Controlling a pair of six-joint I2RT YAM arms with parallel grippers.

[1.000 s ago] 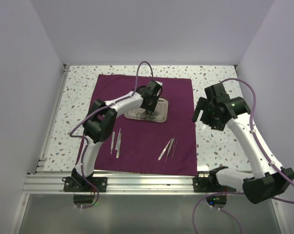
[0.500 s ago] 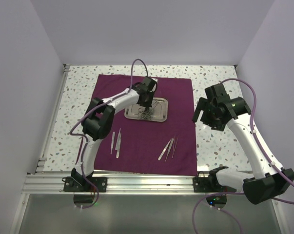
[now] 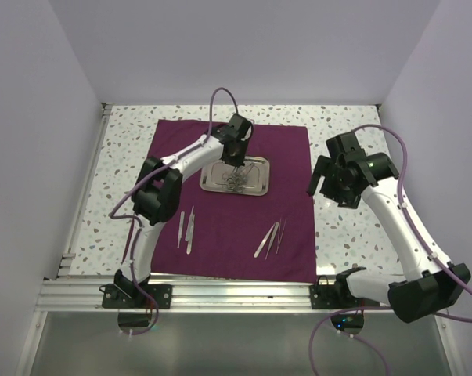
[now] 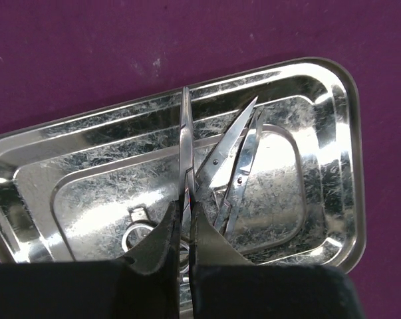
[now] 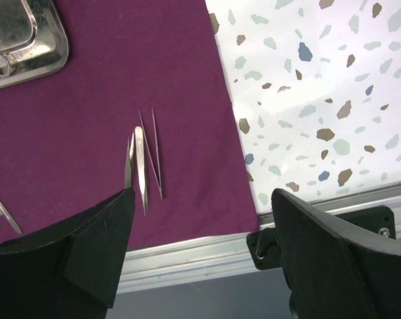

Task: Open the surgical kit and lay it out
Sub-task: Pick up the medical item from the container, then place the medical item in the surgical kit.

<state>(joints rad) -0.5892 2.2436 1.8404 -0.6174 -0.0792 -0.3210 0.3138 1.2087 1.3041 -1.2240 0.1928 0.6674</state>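
- Pinching a thin steel instrument (image 4: 185, 143) between their tips, the left jaws are closed tight on it. It runs straight ahead of them, probably gripped this way so it can be lifted out of the steel tray (image 4: 320, 73).
- Just right of that pinch, scissors (image 4: 237, 156) lie in the tray with their blades pointing away from the jaws. A ring handle (image 4: 137, 232) shows just to the left.
- The maroon cloth (image 4: 87, 46) lies flat beneath and beyond the tray, already unfolded on the table (image 5: 320, 86).
- The right jaws stand wide and hold nothing, apparently waiting. Ahead of them, nearer their left finger, tweezers (image 5: 139, 159) lie laid out on the cloth.
- The instruments look slim, shiny and likely slippery.
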